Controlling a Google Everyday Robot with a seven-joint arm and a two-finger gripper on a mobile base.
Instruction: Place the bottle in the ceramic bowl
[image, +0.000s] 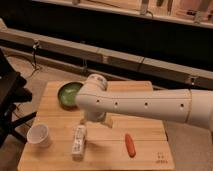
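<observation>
The bottle (78, 141) lies on its side on the wooden table (145, 150), slim and white with a pale printed label, left of centre near the front. The ceramic bowl (68, 93) is green and sits at the table's back left; the arm partly covers its right side. My gripper (96, 121) hangs under the big white arm, just above and behind the bottle's far end, between the bottle and the bowl. Most of the gripper is hidden by the arm.
A white paper cup (39, 135) stands at the front left of the table. A red, carrot-like item (130, 145) lies to the right of the bottle. A black stand (10, 100) is beside the table's left edge. A dark wall with ledges runs behind.
</observation>
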